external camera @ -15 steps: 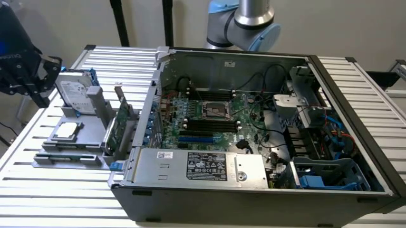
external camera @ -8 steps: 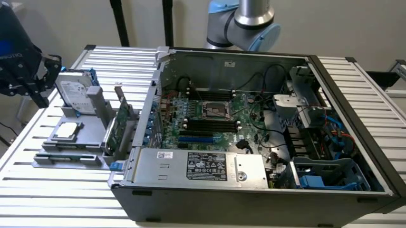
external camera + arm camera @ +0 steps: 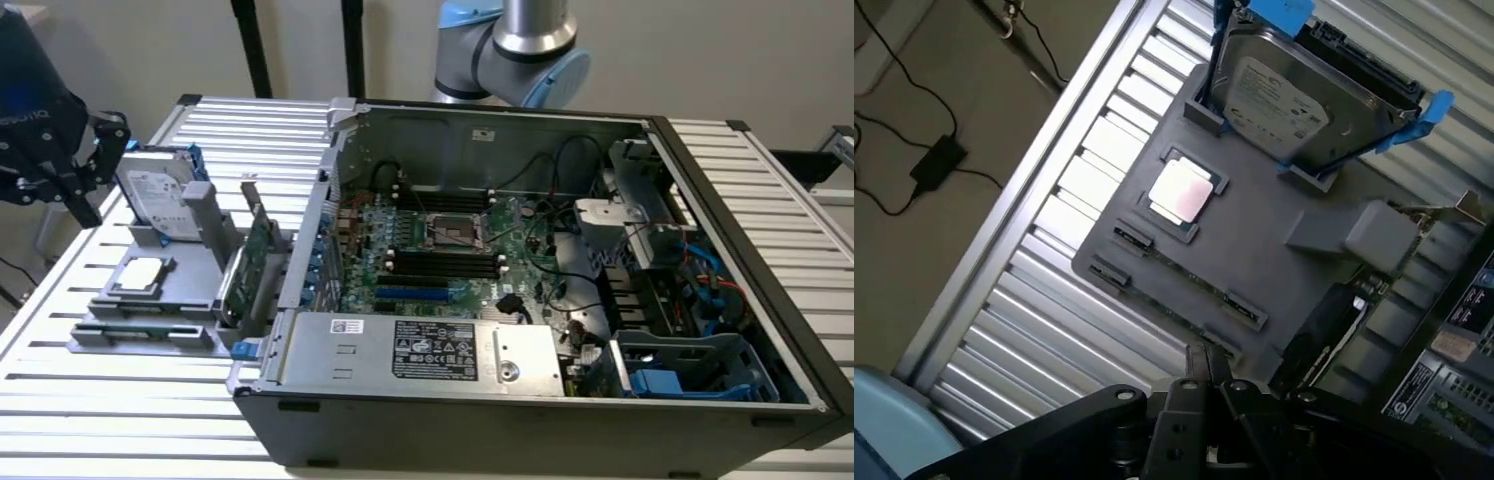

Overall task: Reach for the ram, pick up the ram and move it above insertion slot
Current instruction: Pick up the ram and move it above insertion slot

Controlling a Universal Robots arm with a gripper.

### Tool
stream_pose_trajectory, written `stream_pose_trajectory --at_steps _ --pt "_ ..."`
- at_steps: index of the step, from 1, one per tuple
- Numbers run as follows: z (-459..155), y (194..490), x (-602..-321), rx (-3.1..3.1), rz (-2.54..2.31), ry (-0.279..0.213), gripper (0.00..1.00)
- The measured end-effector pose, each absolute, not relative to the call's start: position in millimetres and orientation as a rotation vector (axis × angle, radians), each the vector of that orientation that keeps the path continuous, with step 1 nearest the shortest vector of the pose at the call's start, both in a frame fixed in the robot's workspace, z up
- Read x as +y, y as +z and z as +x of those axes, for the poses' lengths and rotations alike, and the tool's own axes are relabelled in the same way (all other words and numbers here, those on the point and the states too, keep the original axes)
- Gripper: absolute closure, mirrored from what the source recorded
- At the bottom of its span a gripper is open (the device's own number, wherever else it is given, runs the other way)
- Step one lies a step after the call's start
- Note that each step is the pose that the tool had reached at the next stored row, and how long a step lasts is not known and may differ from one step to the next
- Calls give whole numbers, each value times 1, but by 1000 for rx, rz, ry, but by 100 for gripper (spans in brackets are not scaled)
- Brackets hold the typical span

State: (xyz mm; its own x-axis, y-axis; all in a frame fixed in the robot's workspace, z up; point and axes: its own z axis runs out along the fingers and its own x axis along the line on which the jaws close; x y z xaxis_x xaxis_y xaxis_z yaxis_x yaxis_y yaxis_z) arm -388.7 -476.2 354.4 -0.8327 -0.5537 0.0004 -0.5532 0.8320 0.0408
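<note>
The ram is a thin green stick standing on edge in the front groove of a grey holder tray at the exterior view's left. In the wrist view the ram runs between small dark clips on that tray. My black gripper hangs above the tray, apart from the ram. Its fingertips are pressed together with nothing between them, so the gripper is shut. The dark insertion slots lie on the motherboard inside the open computer case.
A hard drive in blue rails stands on the tray, beside a silver processor chip. A taller green expansion card stands between the tray and the case wall. Cables and a power supply crowd the case. Everything rests on a ribbed metal table.
</note>
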Motion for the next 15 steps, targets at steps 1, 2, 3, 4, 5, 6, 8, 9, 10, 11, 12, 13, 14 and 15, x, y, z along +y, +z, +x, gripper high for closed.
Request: stream_pose_trajectory --at_steps 1,2,3,4,5,6,8,9,10,11,12,13,14,15 --pt "-389 354 -476 -2986 932 -61 89" --pt "-389 354 -476 -2977 960 -61 89" --pt "-389 354 -476 -2968 987 -60 89" --pt "-389 354 -476 -2958 1014 -60 89" --pt "-389 354 -476 -2949 1040 -60 89" --pt "-389 354 -476 -2939 1067 -60 89" --pt "-389 354 -476 -2919 1119 -59 89" --pt "-389 354 -476 -2909 1144 -59 89" --pt "-389 354 -476 -2897 1173 -59 89" --pt "-389 354 -476 -2886 1199 -59 89" --pt "-389 354 -476 -2875 1224 -58 89" --pt "-389 354 -476 -2863 1251 -58 89" --pt "-389 354 -476 -2851 1277 -58 89" --pt "-389 354 -476 -2839 1303 -58 89"
